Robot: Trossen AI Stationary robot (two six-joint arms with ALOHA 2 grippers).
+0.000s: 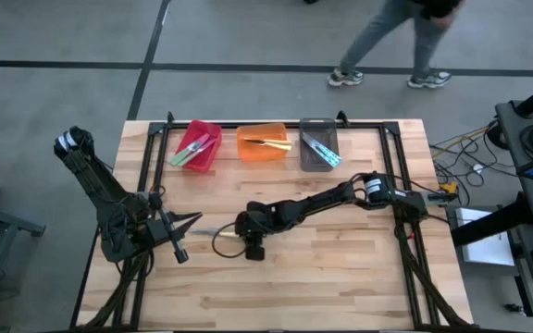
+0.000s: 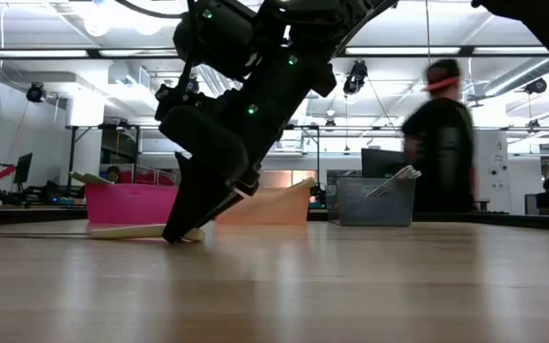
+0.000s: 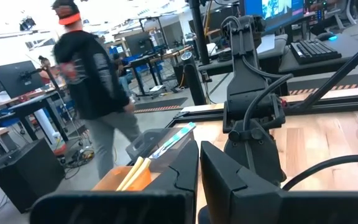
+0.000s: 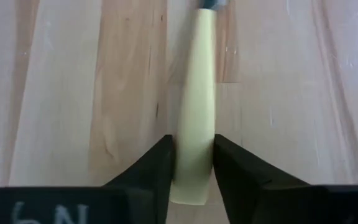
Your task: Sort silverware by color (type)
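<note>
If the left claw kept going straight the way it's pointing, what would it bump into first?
Probably the right arm right ahead of the shut left gripper. The bins with silverware sit off to one side. Depth is hard to judge.

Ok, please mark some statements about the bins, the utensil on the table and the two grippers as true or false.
1. The right gripper has its fingers on both sides of a pale yellow handle. True.
2. That utensil is lifted high above the table. False: it lies on the wood.
3. The left gripper is shut and holds nothing. True.
4. The red bin is empty. False: it holds green-handled utensils.
5. The grey bin holds light blue handles. True.
</note>
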